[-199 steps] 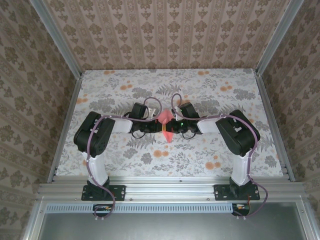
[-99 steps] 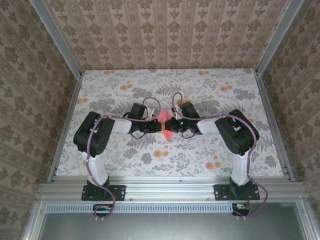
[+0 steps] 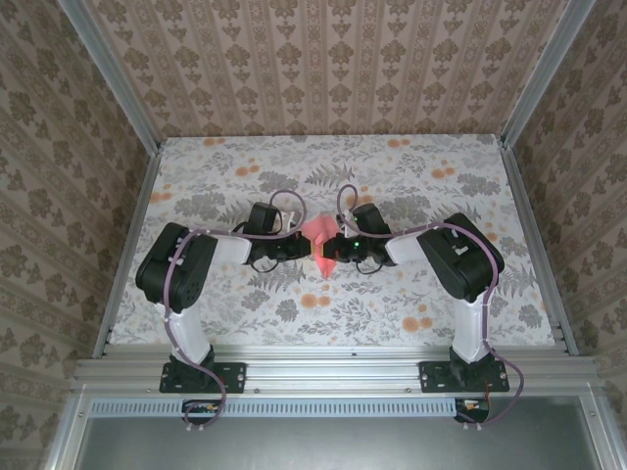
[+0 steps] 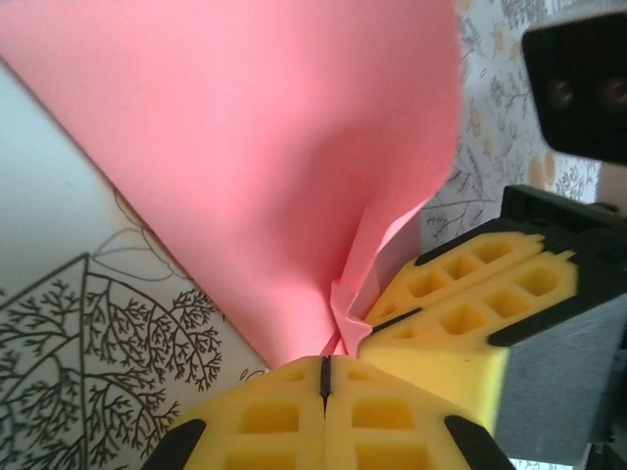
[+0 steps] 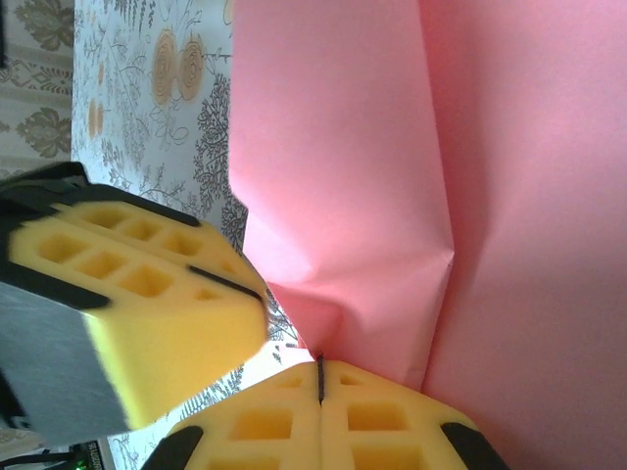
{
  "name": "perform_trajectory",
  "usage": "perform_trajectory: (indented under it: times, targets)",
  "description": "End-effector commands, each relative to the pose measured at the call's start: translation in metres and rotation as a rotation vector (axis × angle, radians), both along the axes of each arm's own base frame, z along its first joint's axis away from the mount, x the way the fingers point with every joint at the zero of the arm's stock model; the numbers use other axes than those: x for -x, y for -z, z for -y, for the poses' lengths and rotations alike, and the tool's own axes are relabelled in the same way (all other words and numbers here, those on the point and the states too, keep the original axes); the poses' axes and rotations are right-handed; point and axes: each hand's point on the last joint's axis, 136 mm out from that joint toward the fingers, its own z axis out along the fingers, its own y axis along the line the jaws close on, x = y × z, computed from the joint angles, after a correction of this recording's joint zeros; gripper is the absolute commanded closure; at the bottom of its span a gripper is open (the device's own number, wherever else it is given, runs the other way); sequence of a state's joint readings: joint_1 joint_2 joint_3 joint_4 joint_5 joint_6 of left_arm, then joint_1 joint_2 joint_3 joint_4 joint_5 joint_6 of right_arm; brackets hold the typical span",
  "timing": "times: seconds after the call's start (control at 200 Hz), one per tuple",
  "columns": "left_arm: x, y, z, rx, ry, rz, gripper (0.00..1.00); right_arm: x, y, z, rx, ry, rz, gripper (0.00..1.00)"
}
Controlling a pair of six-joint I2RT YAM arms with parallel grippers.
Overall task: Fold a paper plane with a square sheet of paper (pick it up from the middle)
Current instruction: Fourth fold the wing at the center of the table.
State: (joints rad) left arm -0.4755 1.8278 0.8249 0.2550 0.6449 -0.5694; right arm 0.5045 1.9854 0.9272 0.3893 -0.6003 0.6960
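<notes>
Left hand (image 4: 323, 372), right hand (image 5: 319, 374): both pinched shut on paper (image 3: 320, 238), held between them, mid-table (image 3: 441, 176). Paper looks light, floppy, easily torn; best gripped gently at edges near crease.

Bench (image 3: 421, 171) top is a white floral print edge to edge: grey leaves, small orange flowers (image 3: 315, 301) scattered left, right, near and far. Aluminium rails (image 3: 127, 255) border left, right and near edges.
</notes>
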Motion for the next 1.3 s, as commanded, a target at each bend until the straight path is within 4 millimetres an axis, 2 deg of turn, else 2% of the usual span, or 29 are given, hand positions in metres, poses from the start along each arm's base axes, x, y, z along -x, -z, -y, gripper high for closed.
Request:
perform_trajectory:
  times: [0.0, 0.16, 0.37, 1.035, 1.295]
  targets:
    - [-0.005, -0.016, -0.006, -0.011, -0.036, 0.029, 0.98, 0.011, 0.016, 0.001, 0.009, -0.016, -0.039, 0.94]
    - [-0.006, -0.022, -0.004, 0.001, -0.041, 0.023, 0.86, 0.009, 0.008, -0.001, -0.016, -0.014, -0.017, 0.94]
    - [-0.006, -0.02, -0.002, -0.019, -0.04, -0.004, 0.7, 0.007, 0.002, -0.003, -0.031, -0.016, 0.005, 0.93]
    - [-0.013, -0.003, 0.015, -0.015, -0.033, -0.062, 0.68, 0.01, -0.003, -0.006, -0.039, -0.036, 0.027, 0.92]
    - [-0.018, 0.0, 0.019, 0.001, -0.037, -0.073, 0.72, 0.011, -0.005, -0.008, -0.034, -0.054, 0.037, 0.92]
